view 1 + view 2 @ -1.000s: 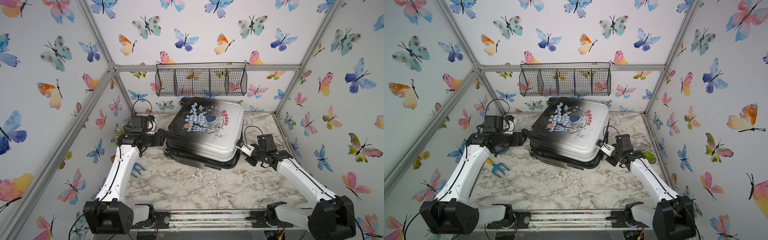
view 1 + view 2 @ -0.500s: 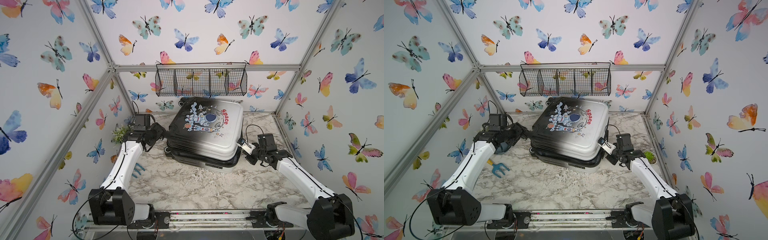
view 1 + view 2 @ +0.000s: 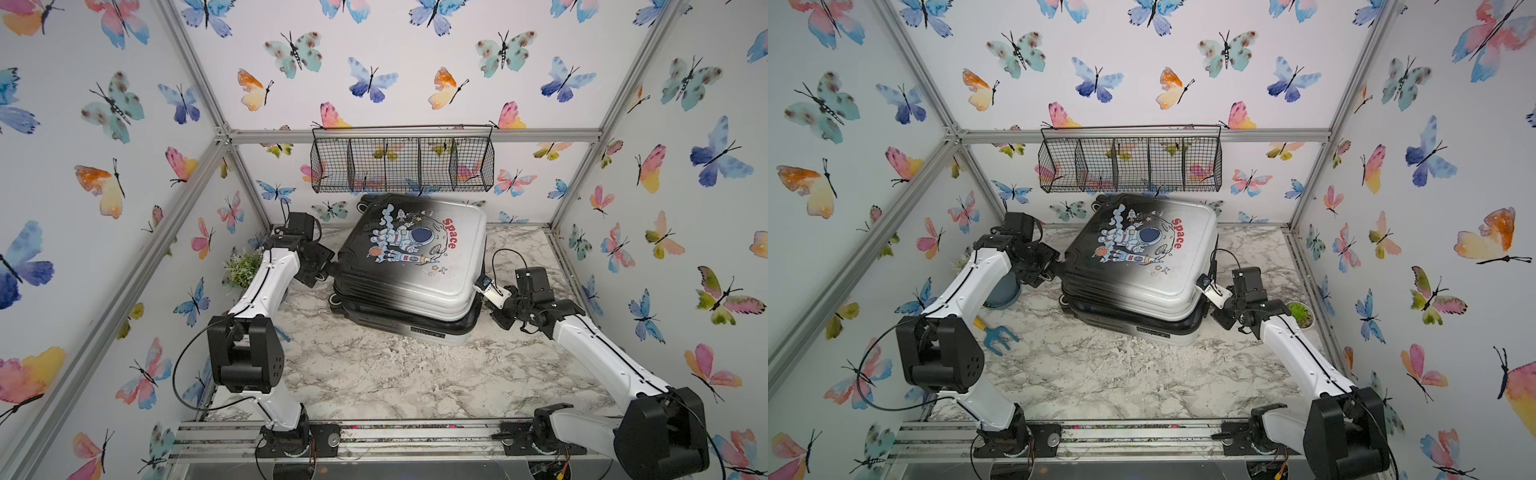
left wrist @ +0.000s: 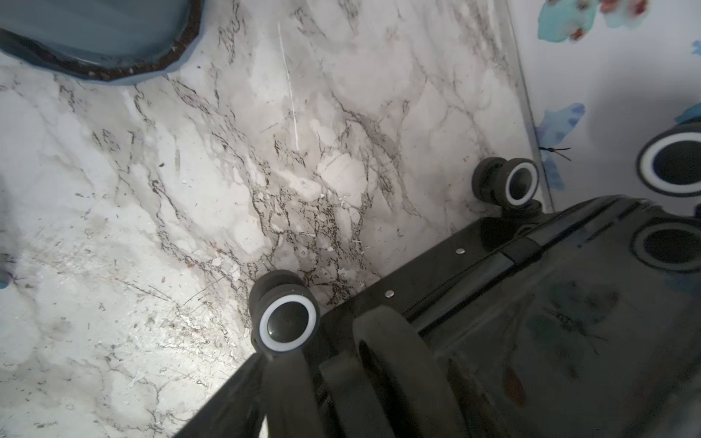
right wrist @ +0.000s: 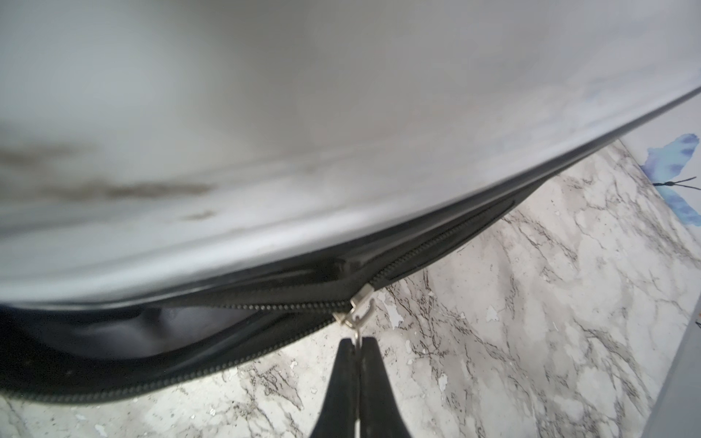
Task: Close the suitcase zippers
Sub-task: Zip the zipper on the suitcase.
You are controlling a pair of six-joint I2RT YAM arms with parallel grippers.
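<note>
The suitcase [image 3: 419, 266] [image 3: 1142, 266] lies flat on the marble table with the astronaut side up, its black end to the left and its white end to the right. My left gripper [image 3: 328, 268] [image 4: 337, 364] is at its black left corner beside a wheel [image 4: 287, 326]. Its jaws stand apart around the corner, blurred. My right gripper [image 3: 484, 286] [image 5: 358, 343] is shut on the silver zipper pull [image 5: 358, 322] at the case's right edge. The zippers [image 5: 265, 305] gape open on one side of the slider and are joined on the other.
A wire basket [image 3: 403, 166] hangs on the back wall just above the case. A potted plant [image 3: 243, 268] in a blue pot [image 3: 1003, 291] stands behind my left arm, with a blue toy rake [image 3: 998, 334] near it. A small green plant [image 3: 1300, 313] sits right of my right arm.
My left arm has folded up and drawn back, and its jaws have widened at the case's left corner. My right gripper has stayed shut on the pull, barely moving.
</note>
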